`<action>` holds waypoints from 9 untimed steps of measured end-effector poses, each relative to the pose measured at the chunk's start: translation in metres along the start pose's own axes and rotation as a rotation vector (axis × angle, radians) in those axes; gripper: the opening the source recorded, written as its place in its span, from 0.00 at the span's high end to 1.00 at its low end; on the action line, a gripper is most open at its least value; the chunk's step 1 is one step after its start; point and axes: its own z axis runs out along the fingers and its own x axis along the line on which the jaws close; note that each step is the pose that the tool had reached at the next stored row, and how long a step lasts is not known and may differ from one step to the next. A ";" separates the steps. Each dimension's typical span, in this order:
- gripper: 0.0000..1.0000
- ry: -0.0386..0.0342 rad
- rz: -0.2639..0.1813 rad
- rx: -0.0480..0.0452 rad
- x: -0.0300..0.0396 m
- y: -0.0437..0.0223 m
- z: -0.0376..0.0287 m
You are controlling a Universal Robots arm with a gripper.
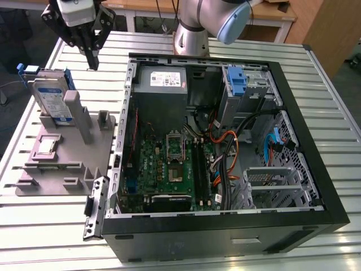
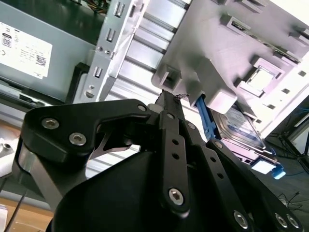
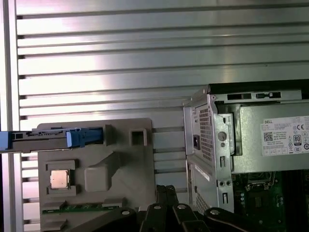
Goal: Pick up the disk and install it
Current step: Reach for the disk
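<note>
Currently the claw [image 1: 93, 62] is held above the slatted metal surface [image 1: 51, 237], its fingers drawn together with nothing clamped between them, as is seen in both wrist views. The disk [image 1: 49, 97] is stood on edge in a slot of the grey fixture [image 1: 62, 164], at the exterior view's left, near the claw but apart from it. The open computer case [image 1: 316, 169] is laid just beside the fixture, at the exterior view's right, with the power supply [image 1: 163, 79] mounted in its far corner.
</note>
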 end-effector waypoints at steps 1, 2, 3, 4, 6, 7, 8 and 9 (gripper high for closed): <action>0.89 0.0000 0.000 0.0000 0.0029 -0.0002 0.0002; 0.89 -0.0001 0.000 0.0000 0.0059 -0.0004 0.0004; 0.89 -0.0001 0.001 0.0000 0.0089 -0.0006 0.0006; 0.89 -0.0001 0.001 -0.0001 0.0122 -0.0008 0.0008; 0.89 0.0000 0.001 0.0000 0.0186 -0.0011 0.0010; 0.89 -0.0001 0.001 0.0001 0.0217 -0.0013 0.0012; 0.89 -0.0001 0.002 0.0001 0.0250 -0.0015 0.0013; 0.89 -0.0001 0.002 0.0000 0.0282 -0.0016 0.0015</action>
